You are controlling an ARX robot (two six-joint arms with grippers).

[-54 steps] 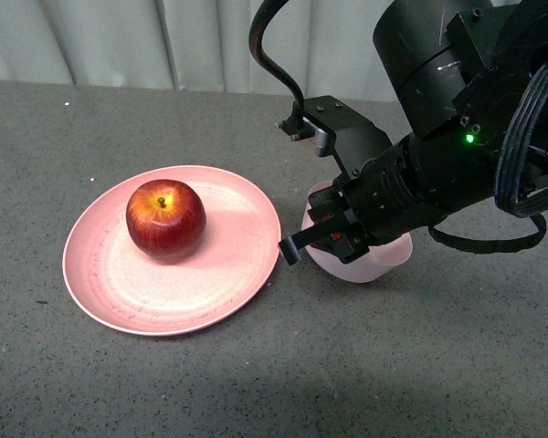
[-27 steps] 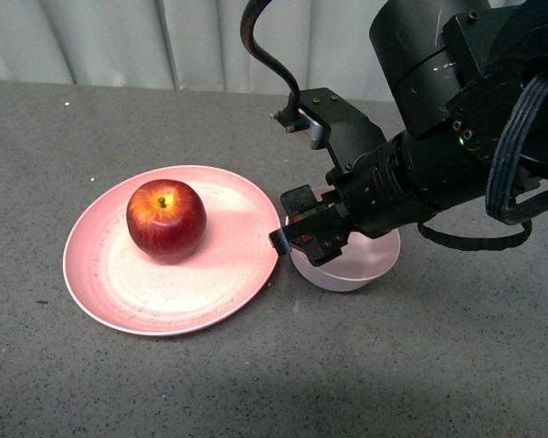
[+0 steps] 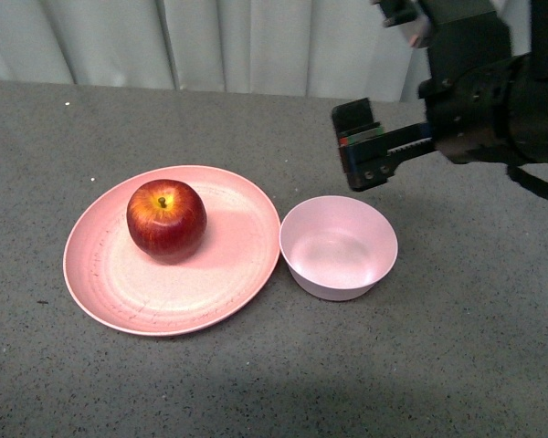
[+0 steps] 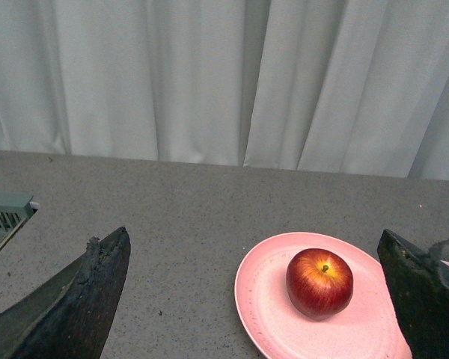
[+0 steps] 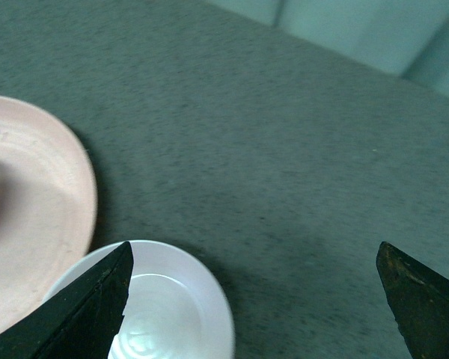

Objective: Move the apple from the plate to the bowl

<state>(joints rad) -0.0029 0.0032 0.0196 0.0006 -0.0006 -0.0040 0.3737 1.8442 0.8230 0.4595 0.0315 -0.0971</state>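
A dark-red apple (image 3: 165, 219) with a yellow patch at its stem sits near the middle of the wide salmon-pink plate (image 3: 192, 297). The small pale-pink bowl (image 3: 338, 248) stands empty right beside the plate's right rim. My right gripper (image 3: 358, 146) hangs open above and behind the bowl, nothing between its fingers. Its wrist view shows the bowl (image 5: 165, 307), part of the plate (image 5: 45, 224) and the open gripper (image 5: 254, 247). The left gripper (image 4: 252, 233) is open, with the apple (image 4: 319, 283) and plate (image 4: 266, 314) ahead of it.
Everything rests on a grey speckled tabletop (image 3: 438, 365). A pale curtain (image 3: 210, 41) hangs along the far edge. A grey-green ribbed object (image 4: 4, 213) shows at the edge of the left wrist view.
My right arm has risen and pulled back to the right, off the bowl it was covering. The bowl has shifted slightly left toward the plate. The apple has not moved.
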